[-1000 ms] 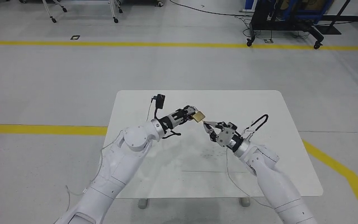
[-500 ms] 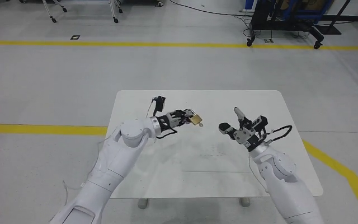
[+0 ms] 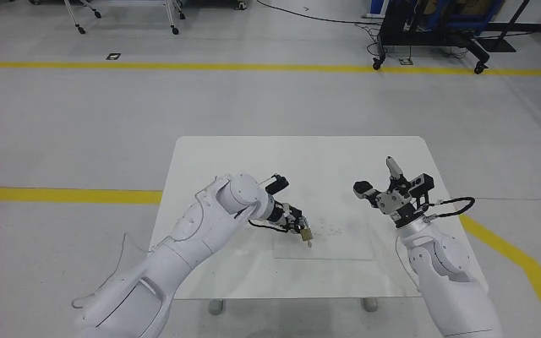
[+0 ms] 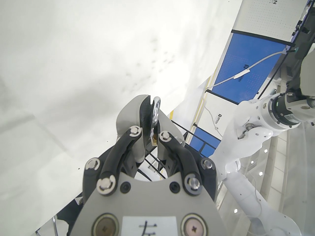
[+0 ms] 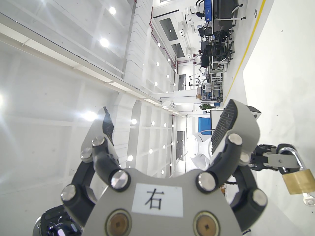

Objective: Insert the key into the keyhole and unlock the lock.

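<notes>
- The left end effector [image 3: 293,223] is over the middle of the white desk [image 3: 338,156], toward its near edge.
- It is clenched on the silver shackle [image 4: 156,105] of a brass padlock [image 3: 306,233]. The left wrist view shows its two pads pressed against the shackle from both sides.
- The padlock hangs below this end effector, with its brass body lowest and slightly tilted.
- A small silver key [image 5: 307,199] sticks out of the lower end of the padlock's body. Nothing grips the key.
- I cannot tell whether the key or padlock touches the desk, or whether the shackle is sprung free of the body.
- The right end effector [image 3: 382,177] is over the right part of the desk, well apart from the padlock.
- It is released. Its ribbed fingers [image 5: 222,124] are spread wide with nothing between them, and they point away toward the far side.
</notes>
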Motion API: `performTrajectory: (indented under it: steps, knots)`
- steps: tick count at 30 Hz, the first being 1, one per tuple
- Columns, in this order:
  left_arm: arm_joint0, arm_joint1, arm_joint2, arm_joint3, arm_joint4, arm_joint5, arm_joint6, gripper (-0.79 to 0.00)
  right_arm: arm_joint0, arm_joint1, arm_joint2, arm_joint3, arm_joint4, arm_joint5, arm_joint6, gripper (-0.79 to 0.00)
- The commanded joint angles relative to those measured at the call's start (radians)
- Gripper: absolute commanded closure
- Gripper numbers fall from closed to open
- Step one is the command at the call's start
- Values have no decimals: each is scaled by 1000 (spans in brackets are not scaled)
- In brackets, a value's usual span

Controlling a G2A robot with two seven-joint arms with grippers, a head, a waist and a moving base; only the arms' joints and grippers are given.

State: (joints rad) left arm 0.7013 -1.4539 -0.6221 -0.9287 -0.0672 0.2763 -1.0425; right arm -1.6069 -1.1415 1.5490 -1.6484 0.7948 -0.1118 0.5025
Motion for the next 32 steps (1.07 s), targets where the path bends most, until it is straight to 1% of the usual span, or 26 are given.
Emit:
performTrajectory:
  steps: [1,5,8,11,14,16,19,21,22,23,25,27,29,30,32]
  knots:
    - [-11,-9,9,23,-3,-2,7,-785,0,0,0,0,0,0,0,-785]
    - [-30,-21,4,62,-23,-10,25,-785,0,0,0,0,0,0,0,-785]
    - [-42,-23,-7,78,-28,-16,33,-785,0,0,0,0,0,0,0,-785]
    - [-46,-18,-36,80,-42,-30,54,-785,0,0,0,0,0,0,0,-785]
    - [-38,-4,-82,54,-53,-65,95,-785,0,-1,-2,-2,-2,-2,-3,-785]
    - [-24,11,-121,10,-48,-96,132,-785,2,-3,-1,-4,21,-10,9,-785]
    - [21,44,-192,-109,-1,-143,210,-785,11,-3,48,7,107,-47,49,-785]
    - [77,71,-255,-218,48,-170,275,-785,13,-2,95,15,162,-80,73,-785]
    - [108,87,-282,-282,108,-179,314,-785,12,-3,115,16,192,-95,87,-785]
    - [142,103,-308,-352,199,-178,375,-785,11,-2,136,18,224,-101,105,-785]
    - [235,130,-357,-505,356,-150,495,-785,14,-2,179,25,280,-131,131,-785]
    - [235,130,-357,-505,356,-150,495,-785,16,-3,199,33,310,-141,151,-785]
    - [262,131,-363,-564,393,-149,526,-785,16,-3,199,33,310,-143,151,-785]
    - [254,131,-360,-569,397,-149,522,-785,16,-3,201,34,312,-142,153,-785]
    - [235,130,-357,-521,363,-150,496,-785,16,-3,200,34,311,-141,152,-785]
